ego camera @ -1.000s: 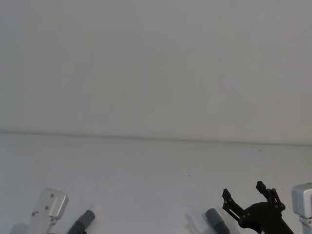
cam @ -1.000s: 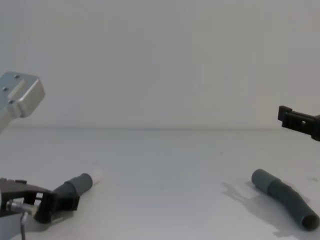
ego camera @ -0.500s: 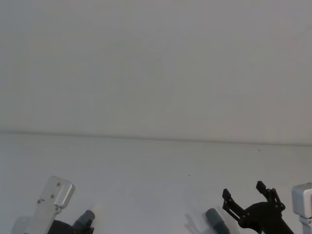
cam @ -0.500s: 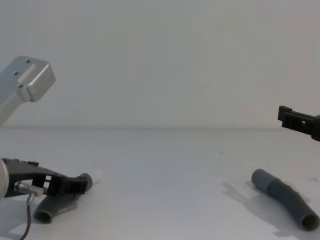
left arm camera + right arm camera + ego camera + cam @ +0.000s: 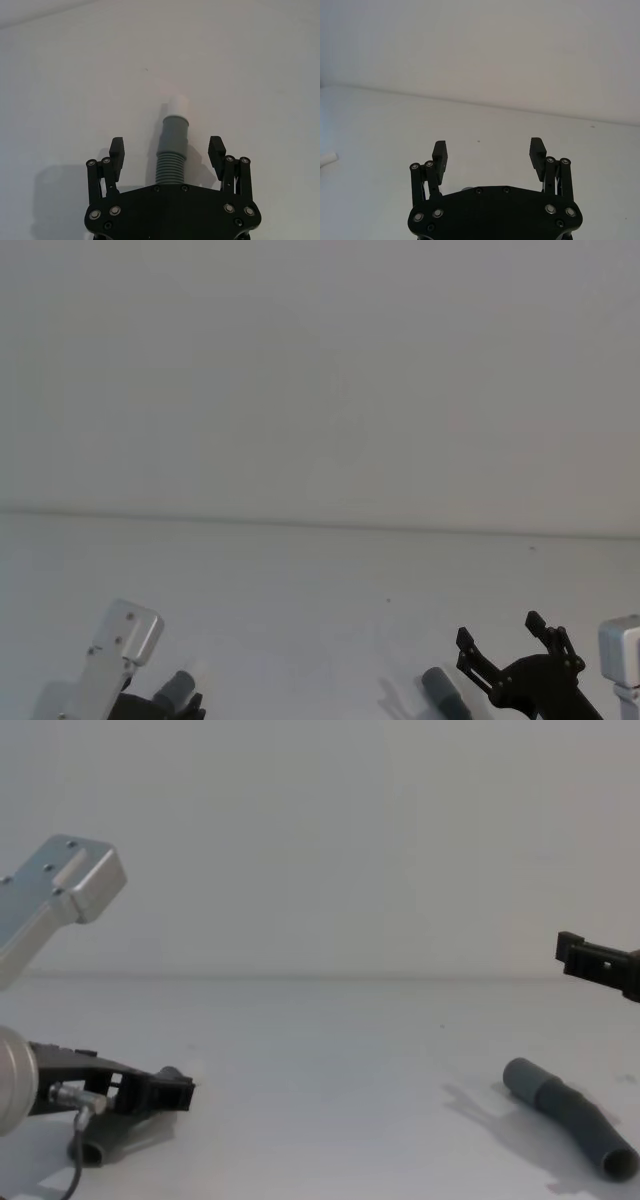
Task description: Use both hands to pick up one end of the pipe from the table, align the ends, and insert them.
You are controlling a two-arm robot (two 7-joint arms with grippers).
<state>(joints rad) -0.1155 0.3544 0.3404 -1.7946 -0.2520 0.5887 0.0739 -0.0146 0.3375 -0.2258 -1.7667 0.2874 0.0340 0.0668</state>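
On the white table lie two pieces of dark grey corrugated pipe. The left piece has a grey cuff with a white tip. My left gripper is open, and its fingers stand on either side of the ribbed part just behind that cuff, clear of it. From the chest, this gripper is low over that piece. The right piece lies apart with its plain cuff toward the middle. My right gripper hangs open and empty above it.
A white wall rises behind the table's far edge. Bare table stretches between the two pieces. The left arm's silver link slants up at the left, and a thin cable hangs by the left gripper.
My left gripper has slid forward along the left piece toward its cuffed end, hiding the white tip from the chest, and its silver link has risen. The right arm and right piece stayed put.
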